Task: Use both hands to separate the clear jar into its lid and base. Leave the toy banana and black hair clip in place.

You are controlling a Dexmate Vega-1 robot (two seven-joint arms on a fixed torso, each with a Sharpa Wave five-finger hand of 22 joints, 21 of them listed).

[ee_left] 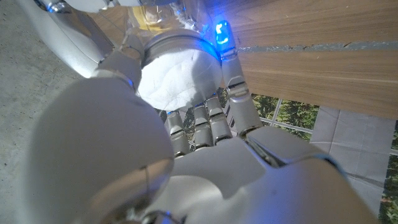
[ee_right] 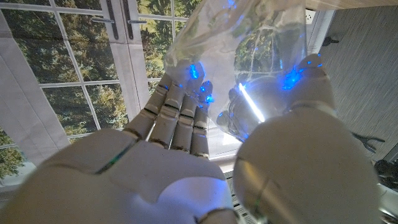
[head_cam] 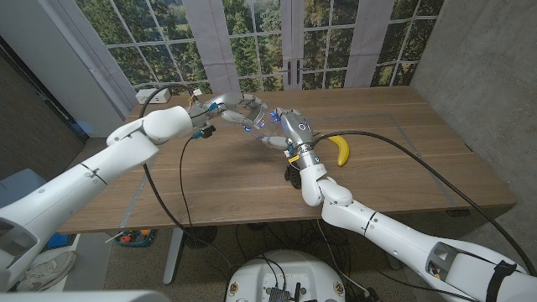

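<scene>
The clear jar (head_cam: 255, 117) hangs above the back middle of the wooden table (head_cam: 403, 180), held between both hands. My left hand (head_cam: 220, 107) grips the end with the white, silver-rimmed lid (ee_left: 176, 73), its fingers (ee_left: 236, 87) wrapped round the rim. My right hand (head_cam: 289, 128) grips the clear base (ee_right: 249, 43) from the other side, as the right wrist view shows, with fingers (ee_right: 177, 115) and thumb around it. Lid and base touch; I cannot tell whether they are joined. The yellow toy banana (head_cam: 340, 150) lies right of my right wrist. The black hair clip (head_cam: 293, 175) lies partly hidden under my right forearm.
Black cables (head_cam: 168, 189) hang from both arms and cross the table's left and right parts. A small white box (head_cam: 148, 95) sits at the back left corner. Windows and curtains stand behind the table; a grey wall is on the right.
</scene>
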